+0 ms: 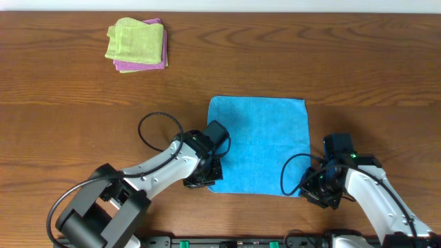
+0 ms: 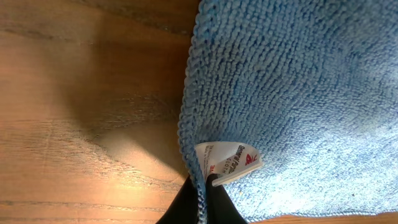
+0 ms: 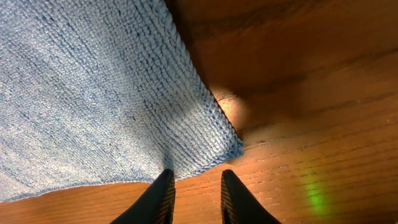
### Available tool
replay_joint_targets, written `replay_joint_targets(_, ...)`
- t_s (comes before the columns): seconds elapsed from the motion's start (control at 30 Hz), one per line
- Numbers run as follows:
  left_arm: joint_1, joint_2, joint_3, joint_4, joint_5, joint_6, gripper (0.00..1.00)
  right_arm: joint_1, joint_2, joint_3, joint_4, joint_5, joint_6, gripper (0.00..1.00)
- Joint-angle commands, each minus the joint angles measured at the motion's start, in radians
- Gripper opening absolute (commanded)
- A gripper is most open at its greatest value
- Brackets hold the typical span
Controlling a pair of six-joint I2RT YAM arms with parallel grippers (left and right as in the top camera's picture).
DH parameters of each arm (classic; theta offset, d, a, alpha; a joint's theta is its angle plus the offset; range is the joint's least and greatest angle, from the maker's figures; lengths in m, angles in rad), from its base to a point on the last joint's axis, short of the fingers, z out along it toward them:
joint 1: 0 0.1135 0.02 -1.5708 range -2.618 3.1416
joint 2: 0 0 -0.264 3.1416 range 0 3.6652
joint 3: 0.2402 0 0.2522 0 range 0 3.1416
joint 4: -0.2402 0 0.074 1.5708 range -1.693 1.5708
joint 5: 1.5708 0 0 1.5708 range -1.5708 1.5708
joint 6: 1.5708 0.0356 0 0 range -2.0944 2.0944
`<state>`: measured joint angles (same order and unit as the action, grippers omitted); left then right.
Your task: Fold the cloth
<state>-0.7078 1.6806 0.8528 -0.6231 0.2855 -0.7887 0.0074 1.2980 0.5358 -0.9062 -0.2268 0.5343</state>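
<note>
Left fingers [image 2: 181, 208] tight on the cloth [image 2: 298, 93]; right fingers [image 3: 159, 199] apart.

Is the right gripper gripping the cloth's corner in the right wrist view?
No: the right gripper stands open with nothing between its fingers, and the corner of the cloth lies just ahead of them.

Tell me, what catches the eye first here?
A bright blue cloth lies flat on the wooden table. The left gripper pinches its near left corner beside a white tag, while the right gripper stands open at the near right corner. A folded green cloth on a pink one sits far back left.
</note>
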Motion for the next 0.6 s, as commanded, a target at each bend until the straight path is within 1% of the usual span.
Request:
replay_joint_targets(0.0, 0.003, 0.019, -0.006, 0.000, -0.024, -0.002, 0.06, -0.004, 0.004, 0.014, 0.001, 0.013, 0.011, 0.25)
replay_joint_targets(0.13, 0.003, 0.019, -0.006, 0.001, -0.024, -0.002, 0.06, -0.004, 0.004, 0.014, 0.002, 0.013, 0.012, 0.24)
replay_joint_targets(0.2, 0.003, 0.019, -0.006, 0.001, -0.023, -0.002, 0.06, -0.004, 0.004, 0.014, 0.003, 0.022, 0.029, 0.13)
replay_joint_targets(0.23, 0.003, 0.019, -0.006, 0.001, -0.023, -0.002, 0.06, -0.004, 0.004, 0.014, 0.007, 0.030, 0.040, 0.15)
replay_joint_targets(0.27, 0.003, 0.019, -0.006, 0.000, -0.023, -0.002, 0.06, -0.005, 0.004, 0.014, 0.009, 0.035, 0.048, 0.25)
replay_joint_targets(0.33, 0.003, 0.019, -0.006, 0.000, -0.023, -0.002, 0.06, -0.004, 0.004, 0.014, 0.007, 0.044, 0.063, 0.76)
replay_joint_targets(0.37, 0.003, 0.019, -0.006, 0.000, -0.023, -0.002, 0.06, -0.004, 0.004, 0.014, 0.006, 0.047, 0.066, 0.94)
replay_joint_targets(0.47, 0.003, 0.019, -0.006, 0.000, -0.023, -0.002, 0.06, -0.004, 0.004, 0.014, -0.003, 0.071, 0.106, 0.96)
replay_joint_targets(0.5, 0.003, 0.019, -0.006, 0.000, -0.023, -0.002, 0.06, -0.004, 0.004, 0.013, -0.002, 0.080, 0.120, 0.95)
replay_joint_targets(0.57, 0.003, 0.019, -0.006, 0.000, -0.023, -0.001, 0.06, -0.004, 0.004, 0.012, 0.001, 0.105, 0.164, 0.87)
